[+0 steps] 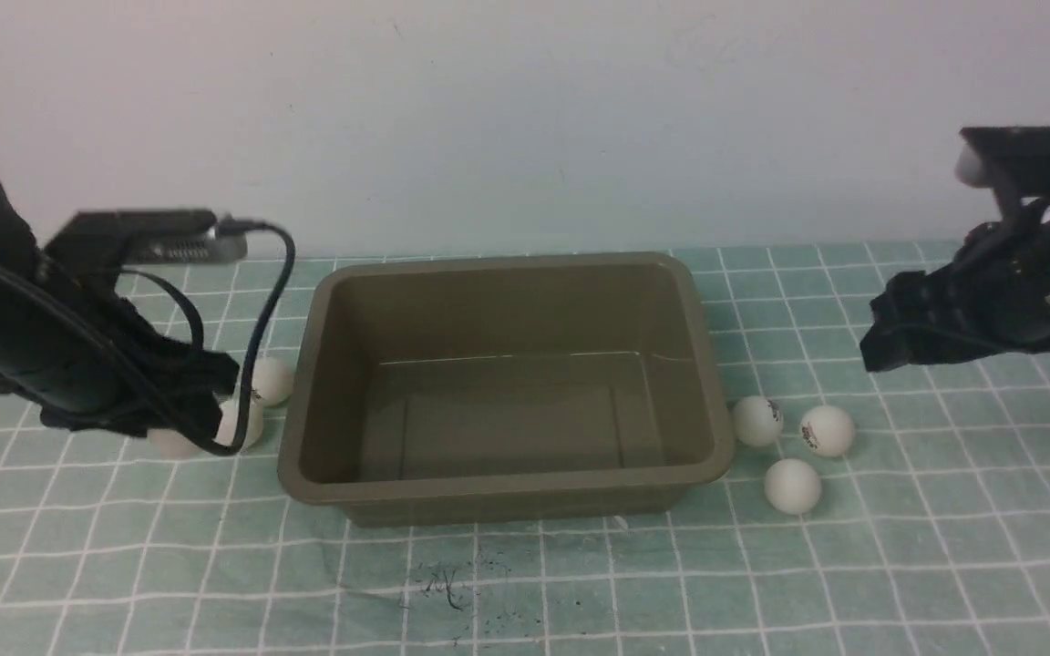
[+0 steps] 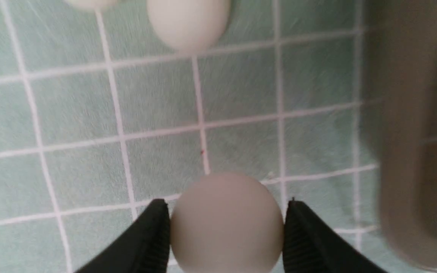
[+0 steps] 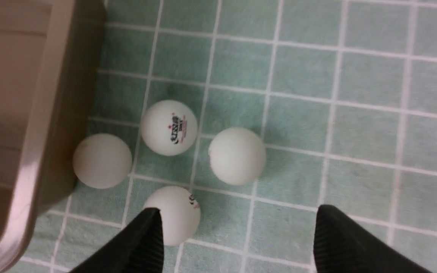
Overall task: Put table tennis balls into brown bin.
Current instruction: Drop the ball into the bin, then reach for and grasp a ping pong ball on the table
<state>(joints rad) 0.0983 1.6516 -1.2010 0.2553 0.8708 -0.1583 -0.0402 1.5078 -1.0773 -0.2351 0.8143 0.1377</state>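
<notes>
The left gripper point(image 2: 226, 201) pinches a table tennis ball point(image 2: 226, 227), the brown bin point(image 1: 488, 487) immediately to its right; the right gripper point(image 3: 237, 208) hangs wide open, empty.

Both arms are matte black: the left arm point(image 1: 24, 337) looks bulky and rounded, the right arm point(image 1: 1008, 292) more angular. Each carries 1 flat black box on top. The left box point(image 1: 138, 228) has a silver edge and a looping black cable point(image 1: 274, 273). The fingers point(image 2: 146, 242) are black ribbed wedges.
</notes>
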